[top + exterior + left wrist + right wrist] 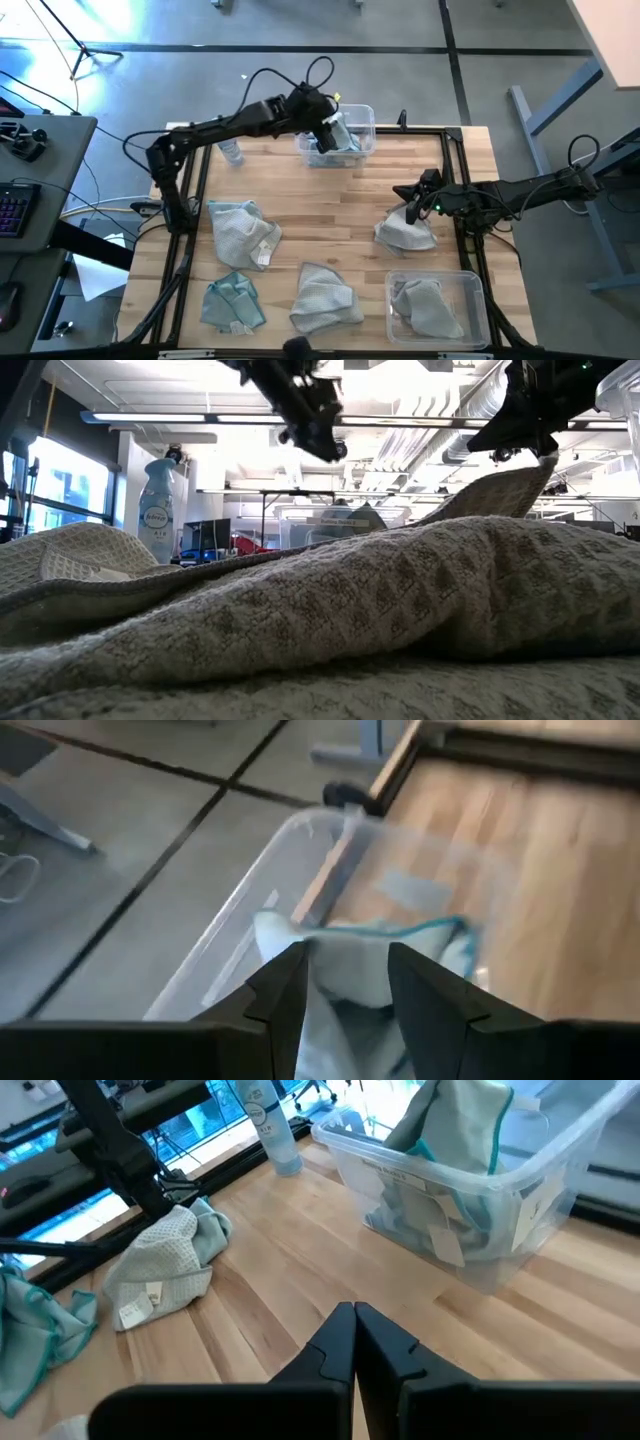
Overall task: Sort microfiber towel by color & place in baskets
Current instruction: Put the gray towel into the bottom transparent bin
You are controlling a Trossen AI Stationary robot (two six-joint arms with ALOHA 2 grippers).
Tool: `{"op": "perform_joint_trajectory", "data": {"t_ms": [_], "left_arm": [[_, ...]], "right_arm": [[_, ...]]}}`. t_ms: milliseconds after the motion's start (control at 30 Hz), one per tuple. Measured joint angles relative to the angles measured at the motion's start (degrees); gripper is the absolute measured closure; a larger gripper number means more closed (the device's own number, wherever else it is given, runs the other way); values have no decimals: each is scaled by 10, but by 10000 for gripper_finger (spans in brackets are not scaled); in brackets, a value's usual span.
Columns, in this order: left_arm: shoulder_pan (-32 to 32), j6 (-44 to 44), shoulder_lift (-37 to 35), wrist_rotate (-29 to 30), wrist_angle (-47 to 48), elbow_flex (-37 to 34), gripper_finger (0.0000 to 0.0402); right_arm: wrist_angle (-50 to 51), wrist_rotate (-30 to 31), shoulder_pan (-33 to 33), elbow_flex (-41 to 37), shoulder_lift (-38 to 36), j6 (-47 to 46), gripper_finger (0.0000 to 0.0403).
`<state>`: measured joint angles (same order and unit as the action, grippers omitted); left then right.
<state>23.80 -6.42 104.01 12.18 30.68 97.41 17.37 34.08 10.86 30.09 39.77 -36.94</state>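
Wooden table (330,215) stands on grey concrete floor (300,25).

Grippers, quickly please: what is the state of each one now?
Left gripper: open over the far basket, nothing between its fingers.
Right gripper: shut, above a grey towel.

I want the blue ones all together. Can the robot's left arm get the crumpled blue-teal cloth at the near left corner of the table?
Probably yes. The crumpled blue-teal cloth lies uncovered on the left arm's side. The left gripper is open over the far clear plastic bin.

spray bottle (231,152), wooden table (340,200), keyboard (12,208)
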Motion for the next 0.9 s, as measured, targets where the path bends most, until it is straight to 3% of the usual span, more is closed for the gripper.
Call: {"op": "perform_joint_trajectory", "data": {"t_ms": [200, 400, 500, 700, 900], "left_arm": [[-40, 47, -43, -70, 20, 0, 288], [-108, 81, -44, -48, 39, -30, 389], [-144, 114, -44, -45, 20, -71, 391], [-215, 166, -45, -46, -56, -179, 400], [-249, 199, -78, -49, -148, -288, 401]], "right_arm": [[6, -7, 0, 0, 0, -9, 403], [6, -11, 0, 0, 0, -2, 403], [7, -14, 0, 0, 0, -1, 403], [19, -95, 0, 0, 4, 57, 403], [134, -121, 0, 45, 55, 19, 403]]}}
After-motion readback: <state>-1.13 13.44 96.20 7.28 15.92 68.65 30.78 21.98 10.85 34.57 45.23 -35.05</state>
